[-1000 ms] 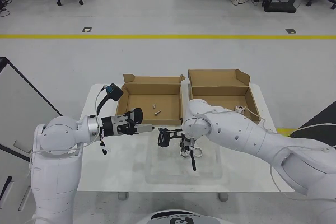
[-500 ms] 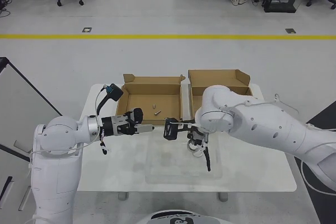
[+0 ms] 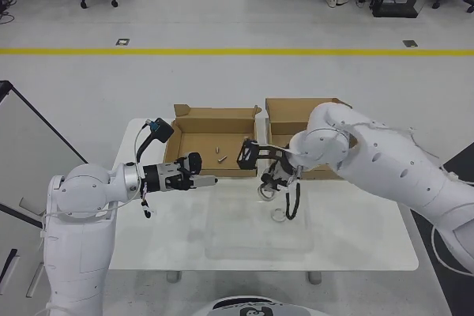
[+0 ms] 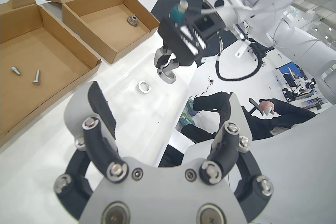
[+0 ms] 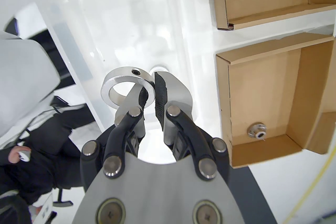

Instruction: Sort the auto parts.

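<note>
1. Table: white; carries the tray and both boxes.
2. Right arm: comes in from the robot's right, across the front of the right box, wrist turned downward. The right gripper hangs over the far end of the tray, just in front of the gap between the 2 boxes. Fingers are nearly together, pinching the wall of the ring collar, 1 finger inside the bore and 1 outside.
3. Left arm: forearm level, pointing toward the tray along the near edge of the left box. The left gripper is spread wide with nothing between its fingers.
4. Clear tray: transparent, at the table's middle, near side of the boxes.
5. Left box: open cardboard.
6. Right box: open cardboard, beside the left box.
7. Ring collar: steel, held above the tray, tilted, bore facing partly toward the wrist, small screw hole in its outer wall.
8. Flange: flat on the right box floor, hub upward, near a corner.
9. Loose ring: flat on the tray, bore upward, just beside the held collar.
10. Bolts, 2: flat in the left box, apart, shanks at different angles.
</note>
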